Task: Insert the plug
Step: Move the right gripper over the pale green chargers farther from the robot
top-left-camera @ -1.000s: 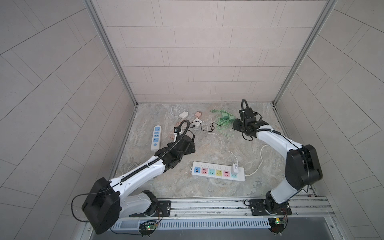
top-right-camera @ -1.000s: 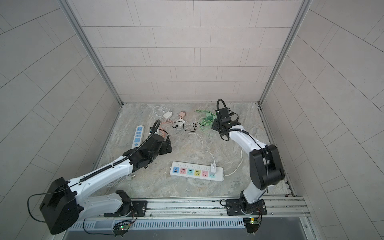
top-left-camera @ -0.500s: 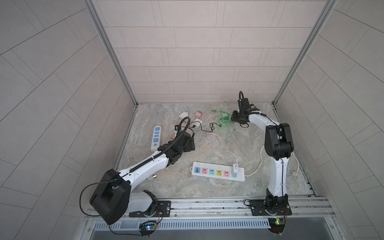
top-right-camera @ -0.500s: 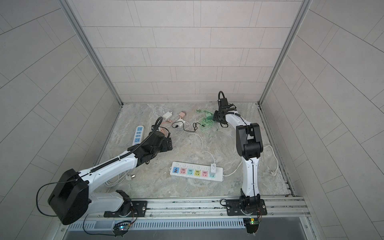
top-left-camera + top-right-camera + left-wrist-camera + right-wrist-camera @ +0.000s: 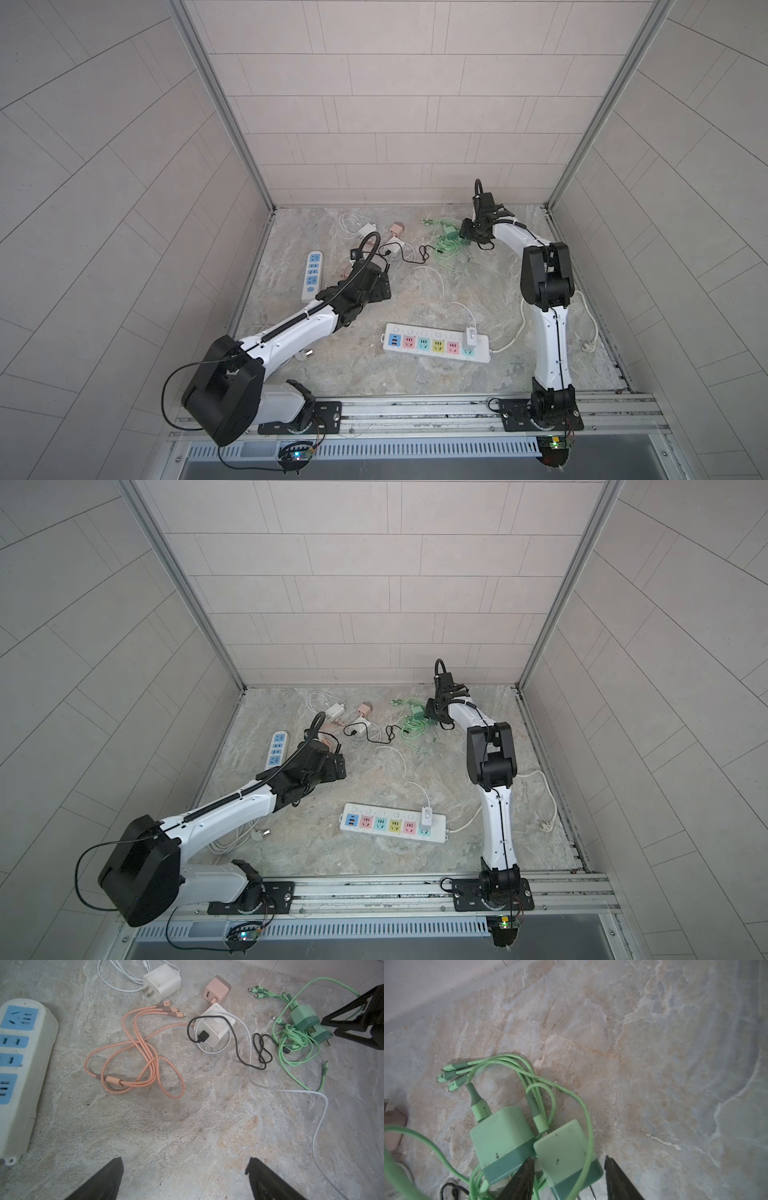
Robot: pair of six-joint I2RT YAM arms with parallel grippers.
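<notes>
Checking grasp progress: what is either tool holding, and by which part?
Left tool: open, empty. Right tool straddles one green charger at its darker plug end; whether it grips cannot be told.

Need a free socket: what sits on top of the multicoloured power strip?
Only a white charger, at the strip's cord end. It covers most of that socket; the others lie bare.

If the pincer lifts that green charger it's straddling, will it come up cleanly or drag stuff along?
The green charger looks like a stiff, smooth plastic block, so probably easy to clamp, though perhaps slippery. A green cable is plugged into it and strands drape across it beside a second charger, so the floppy tangle will likely trail and tug.
</notes>
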